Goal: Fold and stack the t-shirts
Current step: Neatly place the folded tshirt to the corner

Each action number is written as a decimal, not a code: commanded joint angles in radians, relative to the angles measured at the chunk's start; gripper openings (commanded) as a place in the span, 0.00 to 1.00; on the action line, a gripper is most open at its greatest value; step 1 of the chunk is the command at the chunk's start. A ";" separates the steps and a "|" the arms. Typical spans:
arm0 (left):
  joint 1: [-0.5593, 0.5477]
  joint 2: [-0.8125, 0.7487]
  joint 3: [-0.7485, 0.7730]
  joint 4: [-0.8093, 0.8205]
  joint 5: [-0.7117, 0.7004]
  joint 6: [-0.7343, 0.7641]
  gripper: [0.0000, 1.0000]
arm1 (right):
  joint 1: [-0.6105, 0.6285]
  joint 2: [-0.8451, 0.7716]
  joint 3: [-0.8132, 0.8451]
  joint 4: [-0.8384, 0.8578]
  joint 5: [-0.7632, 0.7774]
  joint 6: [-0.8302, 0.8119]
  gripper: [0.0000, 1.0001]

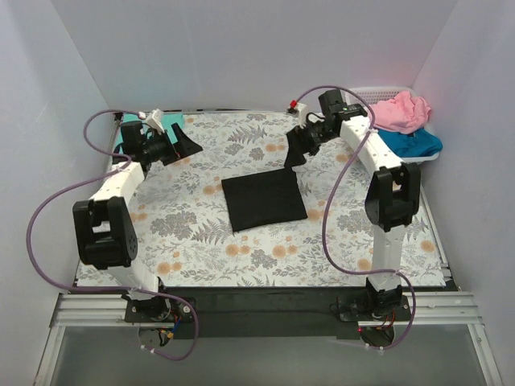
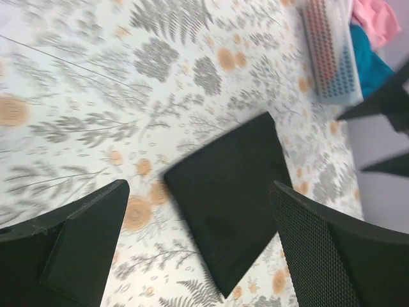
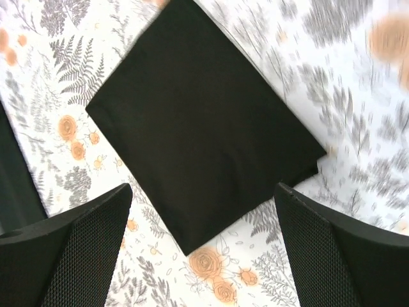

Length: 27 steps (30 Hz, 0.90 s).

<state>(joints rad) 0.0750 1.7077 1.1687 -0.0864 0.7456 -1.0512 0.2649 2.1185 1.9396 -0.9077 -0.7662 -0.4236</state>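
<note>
A black t-shirt lies folded into a flat square on the middle of the table; it also shows in the left wrist view and the right wrist view. My left gripper is open and empty, held above the table to the shirt's far left. My right gripper is open and empty above the shirt's far right corner. A pink t-shirt and a bright blue t-shirt lie crumpled in the basket. A mint-green t-shirt shows partly behind my left arm.
The white lattice basket stands at the far right corner. The flower-and-fern table cloth covers the table. White walls close in the back and both sides. Purple cables loop beside each arm.
</note>
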 commanded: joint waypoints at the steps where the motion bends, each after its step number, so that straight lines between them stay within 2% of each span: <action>1: 0.017 -0.083 0.017 -0.230 -0.149 0.128 0.91 | 0.173 -0.147 -0.051 0.036 0.258 -0.078 0.98; 2: 0.022 -0.082 0.028 -0.278 -0.176 0.131 0.91 | 0.212 -0.153 -0.062 0.049 0.306 -0.080 0.97; 3: 0.029 -0.076 0.031 -0.320 -0.154 0.147 0.91 | 0.285 -0.157 -0.071 0.071 0.352 -0.078 0.95; 5: 0.028 -0.089 -0.021 -0.366 -0.127 0.123 0.91 | 0.356 -0.149 -0.085 0.078 0.458 -0.078 0.90; 8: 0.028 -0.140 -0.142 -0.352 -0.098 -0.005 0.91 | 0.485 -0.132 -0.116 0.089 0.548 -0.076 0.76; 11: 0.029 -0.183 -0.258 -0.311 -0.088 -0.099 0.92 | 0.594 -0.134 -0.181 0.115 0.596 -0.084 0.69; 15: 0.028 -0.195 -0.310 -0.277 -0.103 -0.138 0.92 | 0.710 -0.126 -0.263 0.164 0.631 -0.084 0.61; 19: 0.028 -0.143 -0.319 -0.262 -0.068 -0.167 0.91 | 0.758 -0.082 -0.289 0.204 0.662 -0.084 0.55; 27: 0.029 -0.059 -0.305 -0.253 -0.037 -0.179 0.90 | 0.778 -0.023 -0.234 0.225 0.653 -0.083 0.54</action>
<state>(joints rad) 0.1074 1.6432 0.8467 -0.3573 0.6785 -1.2102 1.0389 2.0880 1.6543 -0.7155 -0.1211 -0.5018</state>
